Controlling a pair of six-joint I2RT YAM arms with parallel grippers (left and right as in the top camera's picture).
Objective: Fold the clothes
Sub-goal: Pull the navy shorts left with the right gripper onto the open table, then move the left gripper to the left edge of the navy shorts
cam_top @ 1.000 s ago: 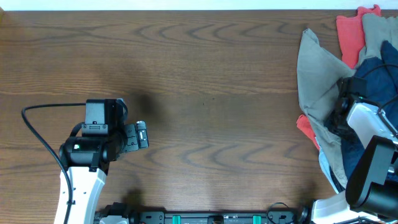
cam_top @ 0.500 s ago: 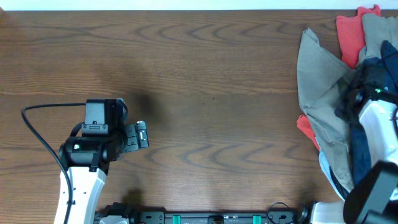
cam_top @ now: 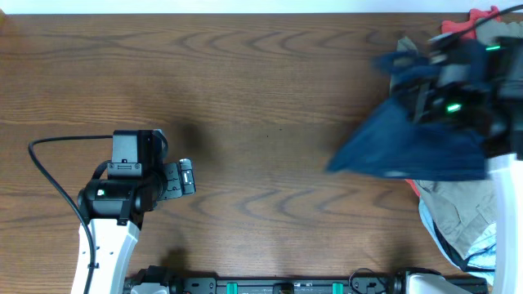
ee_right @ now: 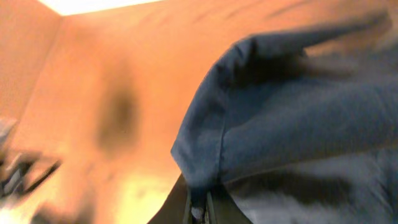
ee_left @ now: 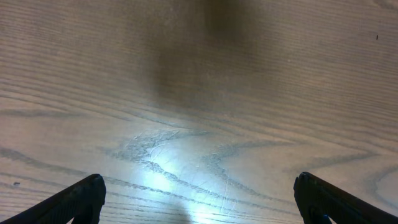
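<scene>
Navy shorts (cam_top: 409, 147): hanging motion-blurred over the right side of the table (cam_top: 270, 73), partly covering the khaki garment (cam_top: 458, 208). The right gripper (ee_right: 200, 210) is pinching a fold of them. The left gripper (cam_top: 189, 177) is hovering wide open, holding nothing.

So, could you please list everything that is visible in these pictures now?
dark navy denim-like shorts: one, navy, held up over the table's right side.
khaki-beige garment: one, beige, right edge, below the shorts.
small red-orange cloth: one, red-orange, top right corner, mostly hidden.
brown wooden table: one, brown, under everything.
thin black cable: one, black, looping by the left arm.
left arm: one, white and black, left side, jaws open over bare wood.
right arm: one, blurred, right side, jaws shut on the shorts.
</scene>
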